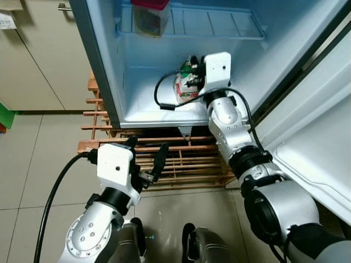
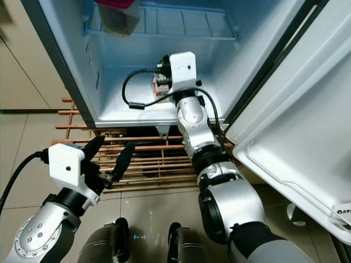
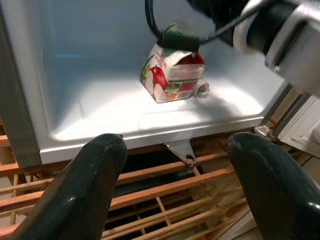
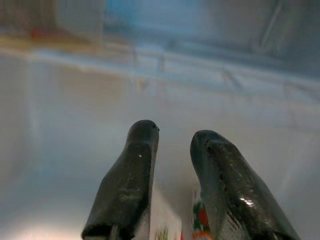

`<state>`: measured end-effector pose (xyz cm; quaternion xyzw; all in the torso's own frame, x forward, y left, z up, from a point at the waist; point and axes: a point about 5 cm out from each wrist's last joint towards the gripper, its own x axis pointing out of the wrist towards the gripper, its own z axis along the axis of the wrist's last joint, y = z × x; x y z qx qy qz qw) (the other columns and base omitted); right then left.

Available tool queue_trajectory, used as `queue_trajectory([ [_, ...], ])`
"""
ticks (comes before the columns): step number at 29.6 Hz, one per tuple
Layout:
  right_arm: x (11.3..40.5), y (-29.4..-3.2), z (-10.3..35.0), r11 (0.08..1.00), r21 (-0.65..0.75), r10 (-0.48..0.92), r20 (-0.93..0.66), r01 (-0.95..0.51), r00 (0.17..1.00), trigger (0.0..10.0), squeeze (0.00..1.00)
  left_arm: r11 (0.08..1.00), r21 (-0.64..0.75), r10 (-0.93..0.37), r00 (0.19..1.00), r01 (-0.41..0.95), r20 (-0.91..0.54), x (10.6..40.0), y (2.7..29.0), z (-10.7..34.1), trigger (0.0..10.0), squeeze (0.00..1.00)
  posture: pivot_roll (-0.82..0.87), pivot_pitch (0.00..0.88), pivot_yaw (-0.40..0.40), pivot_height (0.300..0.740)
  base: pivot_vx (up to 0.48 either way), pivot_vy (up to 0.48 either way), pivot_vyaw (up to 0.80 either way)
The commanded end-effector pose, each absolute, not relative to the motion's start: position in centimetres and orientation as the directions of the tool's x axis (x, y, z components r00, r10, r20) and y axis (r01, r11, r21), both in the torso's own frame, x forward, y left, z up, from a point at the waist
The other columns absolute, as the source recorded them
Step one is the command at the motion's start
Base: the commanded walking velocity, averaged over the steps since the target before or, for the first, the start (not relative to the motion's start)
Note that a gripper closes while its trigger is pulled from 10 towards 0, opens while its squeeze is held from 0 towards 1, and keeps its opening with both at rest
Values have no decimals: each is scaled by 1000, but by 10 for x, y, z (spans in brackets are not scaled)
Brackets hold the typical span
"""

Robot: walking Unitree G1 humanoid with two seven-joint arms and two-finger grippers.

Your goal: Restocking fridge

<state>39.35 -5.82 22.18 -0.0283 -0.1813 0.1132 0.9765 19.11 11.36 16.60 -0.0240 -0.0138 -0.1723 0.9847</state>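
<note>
Reaching into the open fridge (image 1: 137, 66), the right end effector (image 4: 172, 150) has its fingers apart just above a small juice carton (image 3: 172, 77) standing upright on the fridge floor. Outside, the left end effector (image 1: 145, 156) hovers over a wooden rack (image 1: 181, 161), fingers apart and holding nothing.

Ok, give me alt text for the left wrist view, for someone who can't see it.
A small juice carton stands on the white floor of the open fridge, with the right arm's black cable and wrist just above it. In the foreground the left gripper has its two black fingers spread apart, empty, over a wooden slatted pallet under the fridge.
</note>
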Motion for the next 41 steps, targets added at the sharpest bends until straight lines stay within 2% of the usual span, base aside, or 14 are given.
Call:
queue_trajectory([
  [1,393,-57,228,972,-107,233,386,-207,892,10000,1000,938,-46,-342,939,343,43,187,111,169,10000,0,115,290,-128,740,0,0,0],
  [7,386,-57,241,971,-129,238,480,-200,844,10000,1000,939,-43,-340,939,342,52,194,110,168,10000,0,93,258,-133,740,0,0,0],
  [8,381,-60,243,972,-127,237,514,-200,825,10000,0,939,-36,-341,938,343,60,197,110,168,10000,0,85,243,-133,740,0,0,0],
  [14,358,-78,238,972,-103,233,561,-212,795,10000,0,930,-13,-364,928,366,84,211,107,167,10000,0,51,171,-134,740,0,0,0],
  [16,342,-85,226,966,-107,255,535,-234,805,10000,0,924,-6,-380,921,381,83,214,104,166,10000,0,40,151,-133,740,0,0,0],
  [21,324,-101,197,964,-103,266,448,-246,854,10000,0,924,-9,-380,920,382,91,229,103,163,10000,0,-2,85,-123,740,0,0,0],
  [22,315,-112,188,967,-103,253,423,-231,870,10000,0,939,-3,-344,936,345,81,238,106,160,10000,0,-26,27,-103,740,0,0,0],
  [24,309,-121,181,972,-101,237,406,-214,883,10000,0,954,-16,-298,952,300,72,247,111,157,10000,0,-31,4,-88,740,0,0,0],
  [26,298,-138,172,980,-93,198,376,-176,905,10000,0,979,-59,-193,979,197,62,258,123,155,10000,0,-40,0,-70,740,0,0,0],
  [27,298,-138,172,980,-93,198,376,-176,905,10000,0,979,-59,-193,979,197,62,258,123,155,10000,0,-40,0,-70,740,0,0,0],
  [29,292,-153,163,992,-38,128,339,-122,932,10000,0,990,-93,-97,993,103,69,264,137,156,10000,0,-50,0,-44,740,0,0,0],
  [32,284,-174,147,997,24,58,283,-68,957,10000,0,997,-68,-23,995,30,94,267,149,158,10000,0,-46,0,-31,740,0,0,0],
  [35,274,-196,129,999,37,0,221,-9,975,10000,0,1000,-17,-6,993,8,116,268,157,157,10000,0,-51,0,-12,740,0,0,0],
  [41,265,-208,127,999,36,-45,214,38,976,10000,0,999,41,-30,993,25,117,267,156,152,10000,0,-60,0,7,740,0,0,0],
])
